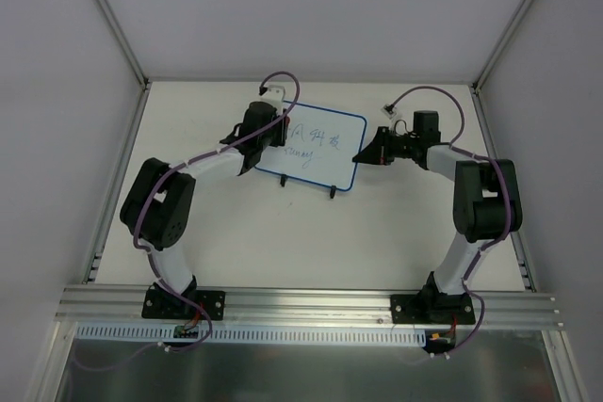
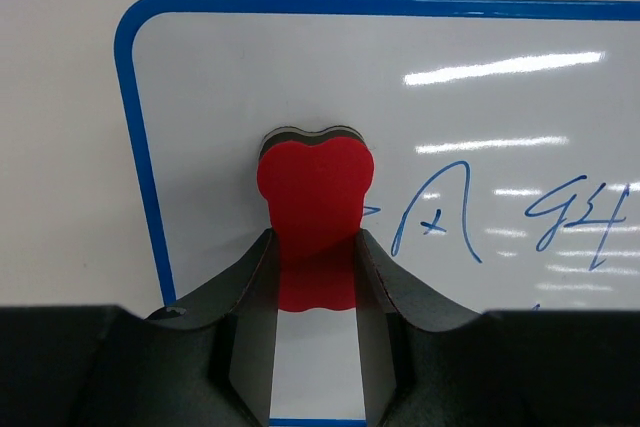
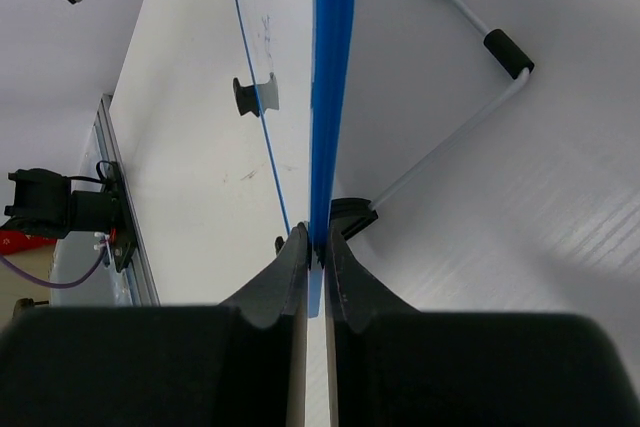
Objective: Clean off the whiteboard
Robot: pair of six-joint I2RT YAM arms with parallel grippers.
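Note:
The whiteboard (image 1: 317, 150) stands tilted on its two black feet at the table's middle back, with blue handwriting on it. My left gripper (image 1: 273, 129) is shut on a red eraser (image 2: 313, 209) and presses it against the board's upper left area (image 2: 250, 97), just left of the writing (image 2: 435, 217). My right gripper (image 1: 362, 155) is shut on the board's blue right edge (image 3: 330, 97), which runs between the fingers. The wire stand (image 3: 470, 67) behind the board shows in the right wrist view.
The white table (image 1: 283, 233) is walled on three sides by grey panels. An aluminium rail (image 1: 301, 303) carries both arm bases at the near edge.

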